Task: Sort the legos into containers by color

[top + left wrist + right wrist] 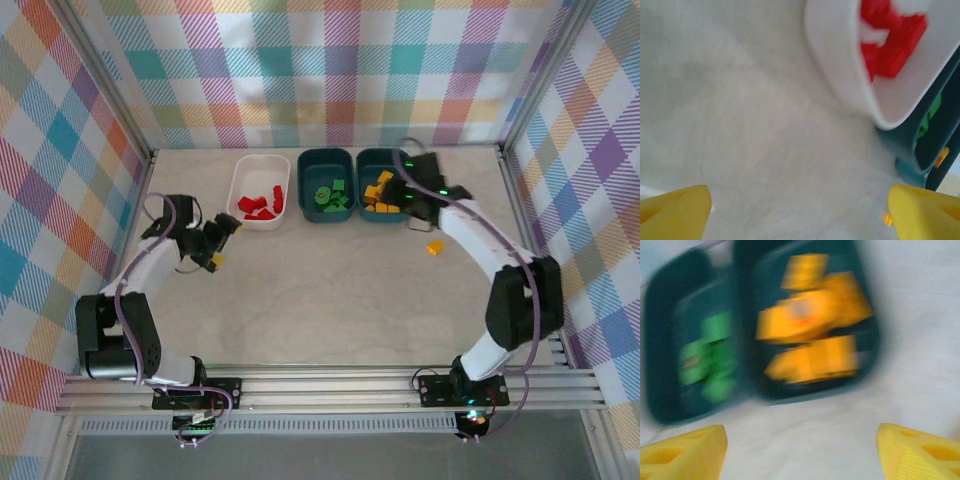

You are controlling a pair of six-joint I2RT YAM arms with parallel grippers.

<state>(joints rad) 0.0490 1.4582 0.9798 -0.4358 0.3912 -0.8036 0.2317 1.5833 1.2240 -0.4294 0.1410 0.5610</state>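
Three containers stand in a row at the back. The white tub [240, 186] [840, 65] holds red legos [262, 205] [890, 45]. The middle teal tub [325, 153] [660, 340] holds green legos [332, 195] [710, 360], and the right teal tub [375, 153] [871, 340] holds yellow-orange legos [382, 195] [810, 325]. One orange lego [435, 246] [886, 218] lies loose on the table, right of centre. My right gripper [403, 203] [800, 450] hangs open at the near edge of the right teal tub, with nothing between its fingers. My left gripper [218, 245] [800, 215] is open over bare table, left of the white tub.
Metal-framed plaid walls enclose the table [320, 300] at the back and on both sides. The right arm's elbow [520, 290] rises near the right wall. The table's middle and front are bare marble-look surface.
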